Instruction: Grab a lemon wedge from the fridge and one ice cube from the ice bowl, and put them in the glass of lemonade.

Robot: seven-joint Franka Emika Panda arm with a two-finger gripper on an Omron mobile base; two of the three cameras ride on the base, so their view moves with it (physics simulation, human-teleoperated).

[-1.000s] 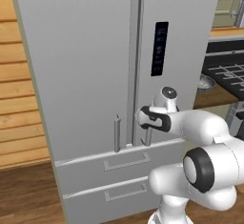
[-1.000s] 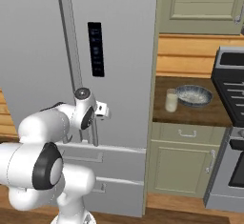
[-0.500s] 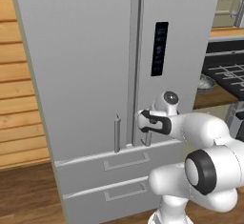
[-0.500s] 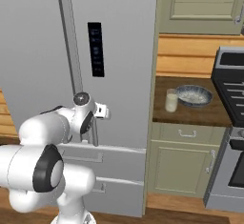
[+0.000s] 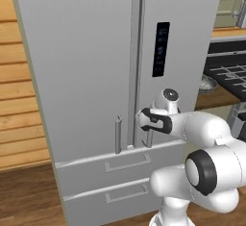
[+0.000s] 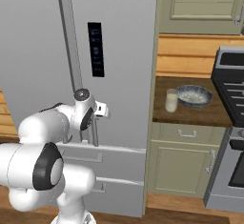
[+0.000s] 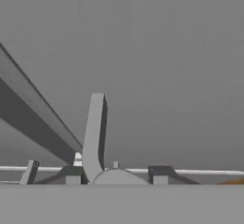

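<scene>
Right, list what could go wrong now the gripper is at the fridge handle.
1. The gripper sits at the upper part of the right door handle of the fridge; a grip that high could slip off when it pulls.
2. The doors are shut, so the lemon wedge can't be checked yet.
3. The glass of lemonade stands beside the ice bowl near the counter edge by the fridge; a wide-swinging door or arm might hit it.

We count one fridge (image 5: 96, 66) with two upper doors, two vertical bar handles (image 5: 117, 134), one black panel (image 5: 162, 49) and two lower drawers (image 5: 120, 165). On the desk (image 6: 190, 116) we see one glass of lemonade (image 6: 171, 100) and one ice bowl (image 6: 194, 95).
</scene>
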